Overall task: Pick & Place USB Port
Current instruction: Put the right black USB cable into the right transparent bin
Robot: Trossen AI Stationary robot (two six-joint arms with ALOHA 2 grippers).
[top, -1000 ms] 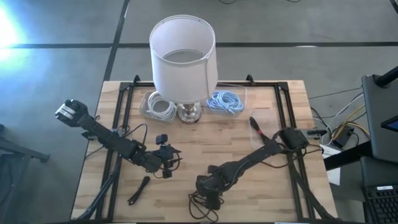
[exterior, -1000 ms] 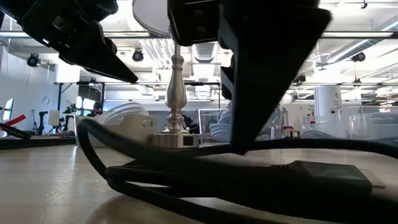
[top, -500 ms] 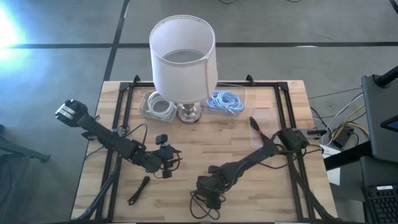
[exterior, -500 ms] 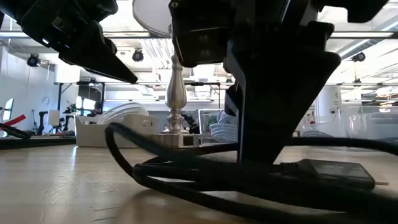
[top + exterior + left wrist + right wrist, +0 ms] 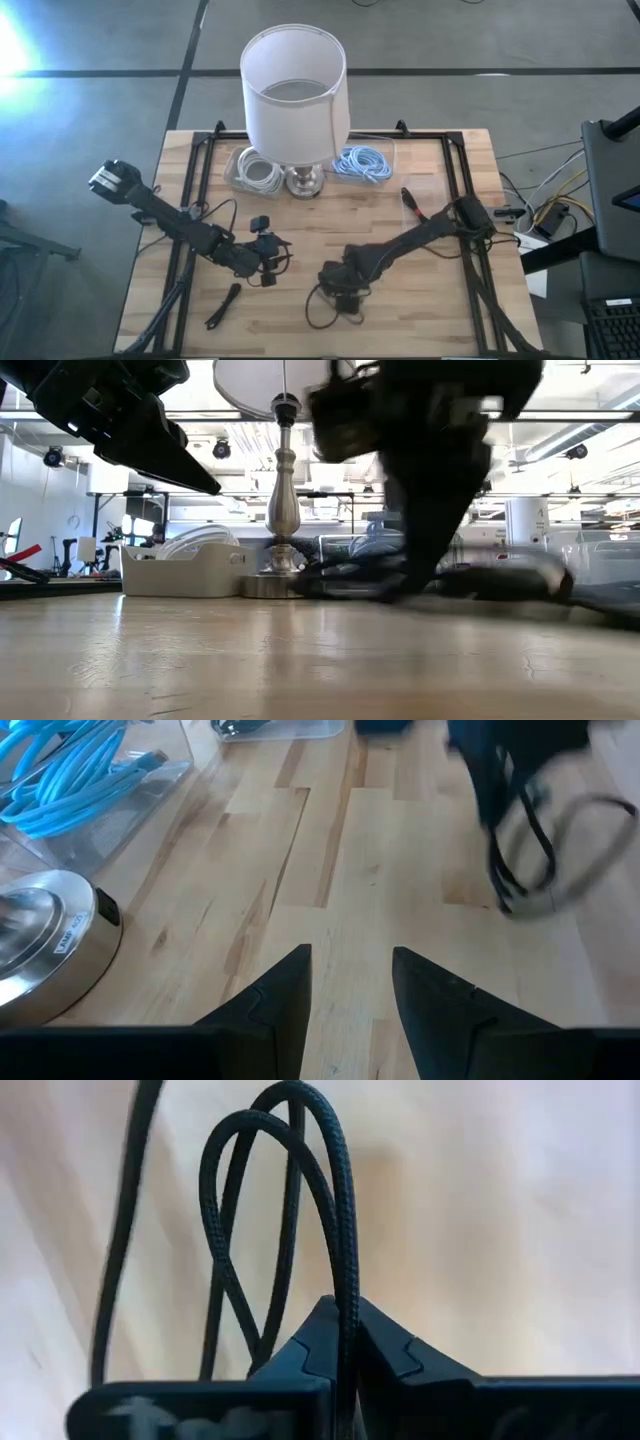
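A black braided USB cable [image 5: 328,310] is bunched in loops on the near middle of the wooden table. My right gripper [image 5: 342,288] stands over it, shut on it; in the low view this gripper [image 5: 425,550] and the cable [image 5: 480,580] show blurred. My left gripper [image 5: 272,252] hovers open to the left of it, above bare wood, with nothing between its fingers [image 5: 290,995]. The left wrist view shows the cable [image 5: 530,850] farther off. My right gripper pinches a strand of the black braided cable [image 5: 347,1325] between its two fingertips. The fingers come from above, pointing down. Beyond them the cable stands out in slack loops [image 5: 290,1140]; which stretch of the cable it has I cannot tell.
A lamp [image 5: 295,90] with a white shade stands at the far middle, its metal base [image 5: 40,940] close to my left gripper. Beside it are clear bins of white cable [image 5: 255,170] and blue cable [image 5: 362,162]. A small black piece [image 5: 222,305] lies near left; a red-tipped stick [image 5: 410,203] lies right.
My right gripper has shut on the black cable and moved toward the table's far edge. The cable, which lay in loops close to the near edge, has been drawn away from there with the gripper and bunched under it.
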